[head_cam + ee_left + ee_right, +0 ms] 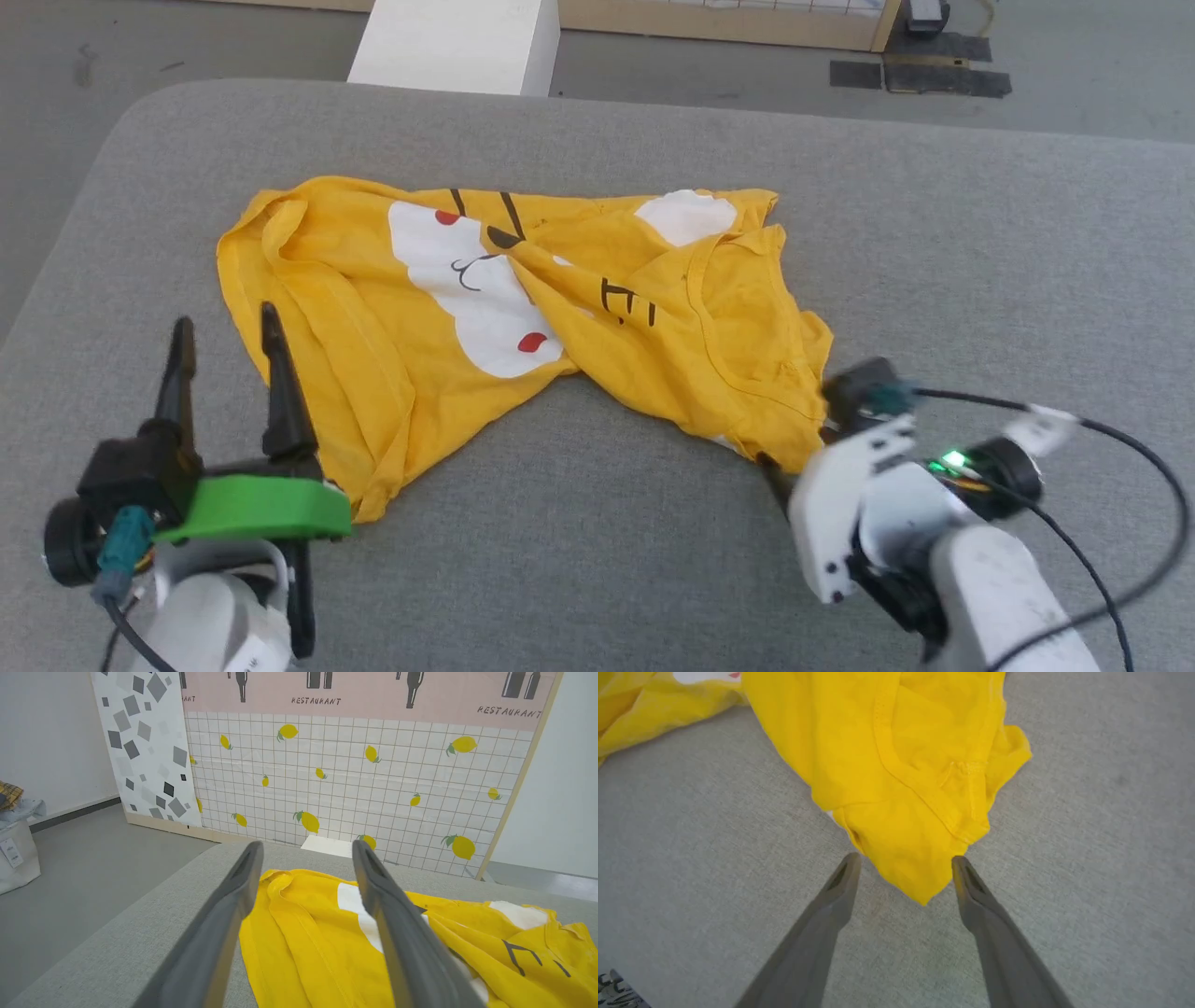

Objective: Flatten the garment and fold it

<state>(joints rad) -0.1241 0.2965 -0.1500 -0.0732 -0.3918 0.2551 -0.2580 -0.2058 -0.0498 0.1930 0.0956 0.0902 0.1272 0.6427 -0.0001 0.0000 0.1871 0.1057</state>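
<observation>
Head view: shirt (pixel 523 317) lies crumpled on the grey pad (pixel 607 541), print up, twisted through the middle, with a flap folded over its right half.
Left gripper (pixel 227 317): fingers wide apart and empty, just beside the shirt's near-left edge; in the left wrist view they are raised above that edge, not touching it.
Right gripper (pixel 906 858): fingers apart, straddling the tip of the shirt's near-right corner, low to the pad; cloth lies between them but is not pinched.
Step, as judged: taking hold of two edges to spread the shirt flat; folding not begun.
Right grasp: push in until the seam sits between the fingers, then close; the bare tip alone would likely slip.
Left grasp: drop to the bunched near-left edge and take the hem, not a whole fold.
Pull: draw both holds away from the shirt's middle, low, so the twist opens.
Risk: catching two layers at the right corner would keep the flap folded.
</observation>
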